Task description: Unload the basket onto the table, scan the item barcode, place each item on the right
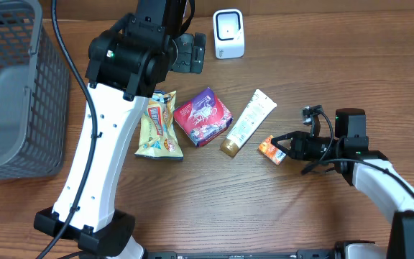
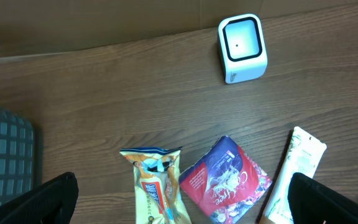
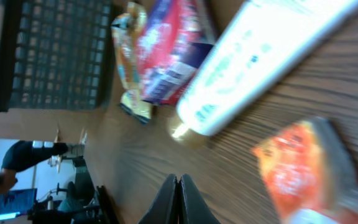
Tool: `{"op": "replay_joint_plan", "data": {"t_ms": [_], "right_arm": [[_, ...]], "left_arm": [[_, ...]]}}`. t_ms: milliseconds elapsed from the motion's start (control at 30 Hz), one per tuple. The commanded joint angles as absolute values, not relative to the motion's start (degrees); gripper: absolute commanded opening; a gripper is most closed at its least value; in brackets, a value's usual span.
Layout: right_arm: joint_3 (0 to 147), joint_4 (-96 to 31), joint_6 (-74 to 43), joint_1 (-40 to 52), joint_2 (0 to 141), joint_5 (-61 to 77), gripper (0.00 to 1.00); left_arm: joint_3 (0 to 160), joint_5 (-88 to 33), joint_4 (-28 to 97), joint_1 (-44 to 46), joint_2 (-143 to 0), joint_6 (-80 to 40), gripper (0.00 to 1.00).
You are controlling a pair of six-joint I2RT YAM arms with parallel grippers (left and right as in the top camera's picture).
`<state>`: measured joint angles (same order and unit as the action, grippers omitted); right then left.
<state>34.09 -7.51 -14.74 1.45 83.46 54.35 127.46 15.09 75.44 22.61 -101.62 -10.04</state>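
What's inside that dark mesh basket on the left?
The dark grey mesh basket shows only its bare grey floor; nothing lies in the part visible. Its left side runs out of the overhead picture, so that part cannot be checked.

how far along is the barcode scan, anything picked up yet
Done: nothing yet; the snack bag, red pouch, white tube and orange packet all lie on the table, away from the scanner. In hand: the right end effector is shut beside the orange packet, with nothing between its fingers; the left end effector is open and empty. Left: grasp an item and show its barcode to the scanner.
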Motion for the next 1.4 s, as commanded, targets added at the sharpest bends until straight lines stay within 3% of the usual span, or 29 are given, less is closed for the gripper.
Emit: {"op": "replay_joint_plan", "data": {"t_ms": [0,1367], "right_arm": [[34.06,-5.48,-10.20,0.23,88.27,59.18,0.04],[34.09,0.73,-10.68,0.25,99.04,50.17,0.04]], "left_arm": [[128.14,15.88,75.44,22.41,-100.57,-8.99,1.00],[128.14,15.86,76.31,22.41,-100.57,-9.02,1.00]]}}
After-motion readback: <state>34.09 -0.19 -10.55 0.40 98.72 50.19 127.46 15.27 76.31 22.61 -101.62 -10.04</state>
